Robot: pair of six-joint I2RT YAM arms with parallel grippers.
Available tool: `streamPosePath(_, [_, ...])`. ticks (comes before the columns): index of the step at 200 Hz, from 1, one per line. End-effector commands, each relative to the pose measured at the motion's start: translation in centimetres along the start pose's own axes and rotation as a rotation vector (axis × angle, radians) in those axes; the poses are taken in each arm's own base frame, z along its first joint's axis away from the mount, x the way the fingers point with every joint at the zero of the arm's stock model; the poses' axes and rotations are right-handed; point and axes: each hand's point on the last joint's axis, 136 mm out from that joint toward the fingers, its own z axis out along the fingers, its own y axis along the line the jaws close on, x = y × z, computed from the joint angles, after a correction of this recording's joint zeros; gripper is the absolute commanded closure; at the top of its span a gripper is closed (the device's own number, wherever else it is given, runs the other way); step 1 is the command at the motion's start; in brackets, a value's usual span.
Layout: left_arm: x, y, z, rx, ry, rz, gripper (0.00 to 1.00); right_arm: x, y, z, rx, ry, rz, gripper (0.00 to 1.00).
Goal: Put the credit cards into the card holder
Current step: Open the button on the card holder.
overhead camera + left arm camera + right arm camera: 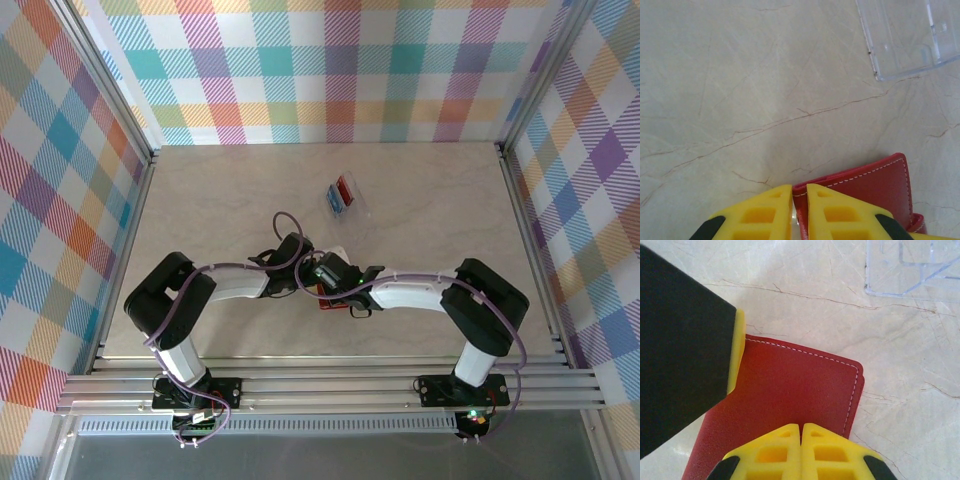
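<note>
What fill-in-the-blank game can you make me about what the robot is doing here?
1. The wallet on the table is coloured ____.
2. The right fingers above the wallet are ____, not open.
3. The clear case holds a red card and a ____ one.

Missing words: red; shut; blue.

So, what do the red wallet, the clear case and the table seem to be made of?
The wallet: probably leather or imitation, grained matte red, pale stitching. The case: clear hard plastic, glossy, see-through. The table: marble-look beige with brown veins, possibly laminate.
</note>
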Motion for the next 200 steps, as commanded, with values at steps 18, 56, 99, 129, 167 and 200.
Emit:
streamPosePath(18, [4.2,6.2,0.1,-0.228,0.107,-0.020,0.85,0.1,-1.4,-1.3,-0.018,-0.003,0.060,1.00])
streamPosePath(56, [4.3,5.7,0.1,-0.200,0.110,-0.013,0.85,0.6,-4.1,-1.3,0.015,0.003,0.173,0.84])
streamPosePath(99, [4.3,5.0,0.0,-0.151,0.105,-0.010,0.85,2.1,-6.2,-0.4,0.081,0.011,0.280,0.66])
streamPosePath(129, [4.5,4.4,0.1,-0.104,0.101,-0.009,0.85,1.9,-7.7,-1.1,0.145,-0.017,0.308,0.59])
streamPosePath(167, [4.3,3.8,0.0,-0.068,0.086,-0.007,0.84,0.8,-9.1,-3.4,0.209,-0.066,0.304,0.53])
streamPosePath(200, [4.2,3.7,-0.1,-0.061,0.077,-0.004,0.84,-1.3,-4.4,-5.4,0.013,-0.100,0.210,0.59])
